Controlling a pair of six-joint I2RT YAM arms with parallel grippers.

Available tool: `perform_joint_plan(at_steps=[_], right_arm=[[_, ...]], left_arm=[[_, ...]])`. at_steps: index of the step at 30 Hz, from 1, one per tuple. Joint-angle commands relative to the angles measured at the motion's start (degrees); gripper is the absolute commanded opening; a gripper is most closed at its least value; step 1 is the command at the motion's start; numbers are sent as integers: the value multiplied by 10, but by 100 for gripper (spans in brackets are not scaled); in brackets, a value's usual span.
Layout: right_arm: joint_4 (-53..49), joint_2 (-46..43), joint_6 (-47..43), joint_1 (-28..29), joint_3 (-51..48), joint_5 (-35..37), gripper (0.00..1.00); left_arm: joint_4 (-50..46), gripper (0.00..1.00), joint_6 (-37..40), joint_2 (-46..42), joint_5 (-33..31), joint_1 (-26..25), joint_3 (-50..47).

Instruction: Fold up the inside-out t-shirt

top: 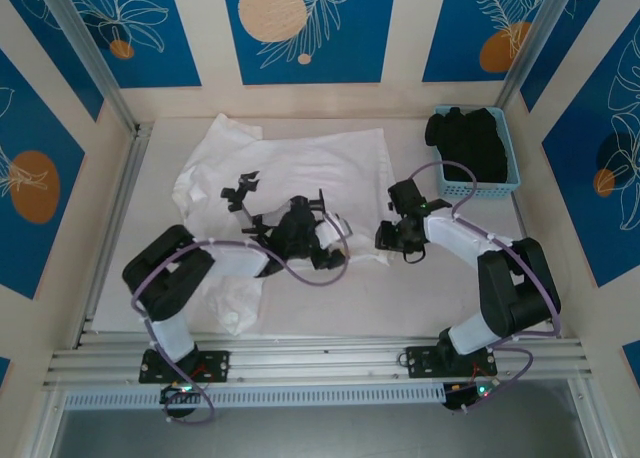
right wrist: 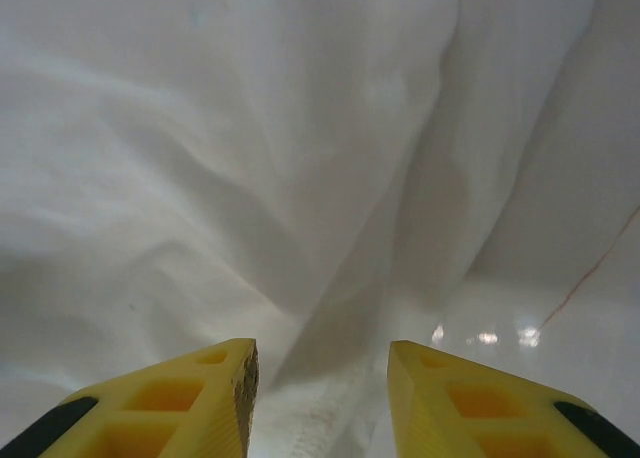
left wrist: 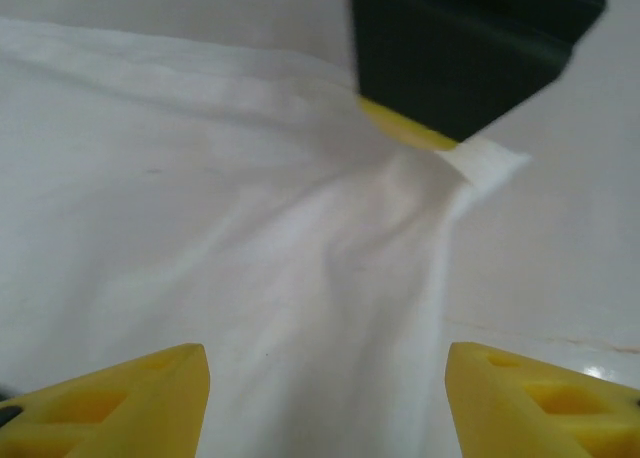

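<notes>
The inside-out t-shirt (top: 300, 163) lies spread and wrinkled across the middle of the table, white, with a lobe hanging toward the near edge. My left gripper (top: 325, 246) hovers low over its near right part. In the left wrist view its yellow fingertips (left wrist: 120, 403) stand wide apart and open, with flat shirt cloth (left wrist: 300, 278) between them. My right gripper (top: 392, 238) sits just right of it at the shirt's right corner. In the right wrist view that gripper (right wrist: 320, 398) is open over a stitched hem (right wrist: 320, 418). The right gripper's dark body (left wrist: 460, 48) rests by a shirt corner (left wrist: 490, 163).
A blue basket (top: 505, 183) holding a black garment (top: 465, 138) stands at the back right. Bare table (top: 440, 288) lies between the shirt and the right arm's base. Aluminium frame posts (top: 90, 68) flank the workspace.
</notes>
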Motion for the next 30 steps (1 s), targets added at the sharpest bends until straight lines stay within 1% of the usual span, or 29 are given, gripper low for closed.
perform_joint_plan(at_steps=[1,4,6,8,11,12,15,16,18,20,22,24,26,27,30], right_arm=[[18,11,32,2,-12,-5,40],[33,17,32,3,-19,-16,37],[36,16,25,2,-20,-19,29],[38,8,16,0,-19,-27,18],[34,-13,-16,-4,-9,-64,8],[34,-22,-33,-5,-3,-83,5],[31,-28,-59,-9,21,-137,3],[34,-20,-62,-11,31,-159,2],[47,15,-68,-13,61,-189,3],[47,66,-78,-17,107,-200,4],[35,125,-81,-23,164,-194,7],[-3,173,-86,-26,226,-166,11],[-29,183,-91,-21,253,-118,17],[-37,177,-92,-19,253,-94,21],[-41,134,-88,-13,218,-52,32]], left_arm=[[24,63,53,52,4,-22,32],[29,59,52,92,0,-32,53],[37,52,47,111,0,-34,59],[43,42,37,120,1,-35,61],[54,23,18,112,-6,-35,49],[56,17,13,102,-5,-35,40],[67,2,-12,61,4,-32,5],[72,0,-23,49,9,-30,-6],[78,0,-51,26,26,-22,-24],[80,0,-85,17,47,-14,-31],[83,0,-117,19,64,-3,-31],[93,0,-158,25,78,12,-32],[101,0,-195,29,87,27,-34],[103,0,-208,30,89,33,-34],[100,0,-227,34,91,45,-34]])
